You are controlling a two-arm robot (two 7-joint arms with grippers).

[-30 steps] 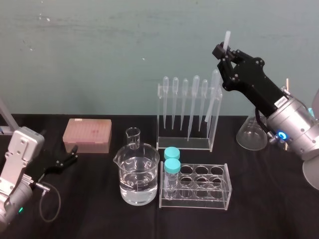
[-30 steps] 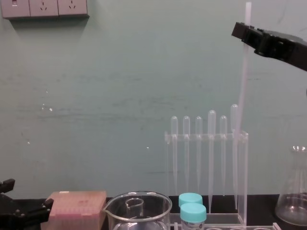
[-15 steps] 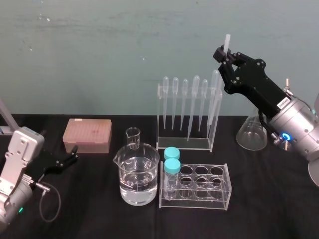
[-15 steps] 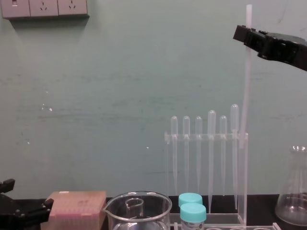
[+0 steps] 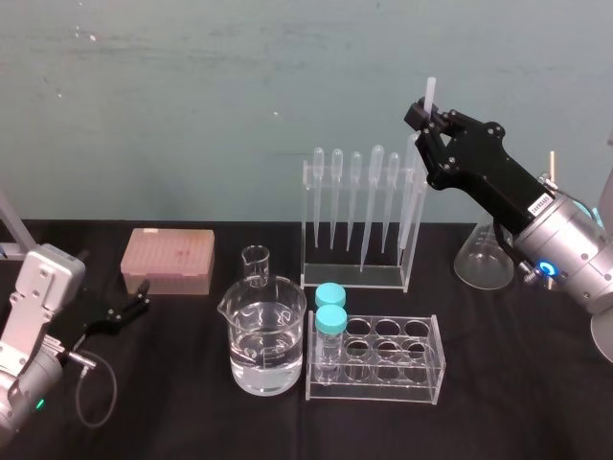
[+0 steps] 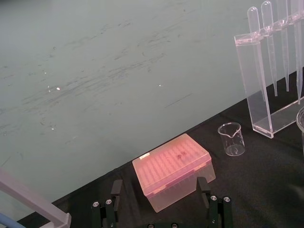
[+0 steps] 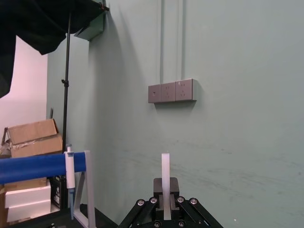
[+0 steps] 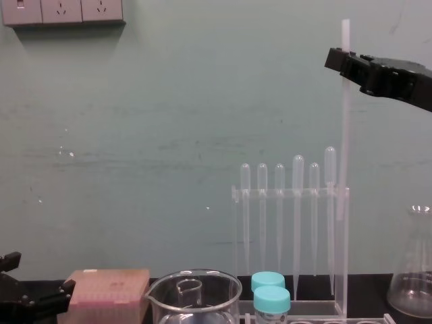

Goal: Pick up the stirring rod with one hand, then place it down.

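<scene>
Above the right end of the pipette rack [image 5: 354, 280], your right gripper [image 5: 428, 117] is clamped on the stirring rod [image 8: 345, 135].
You have the rod upright: its tip pokes just above the jaws, the rest hangs below them alongside the rack's end post. Your left gripper [image 5: 142, 297] sits low beside the pink tip box [image 5: 168, 259], fingers apart.

Head cam looks down on the clear acrylic pipette rack [image 5: 354, 280], chest cam's low and side-on to it, left wrist cam catches it too.
</scene>
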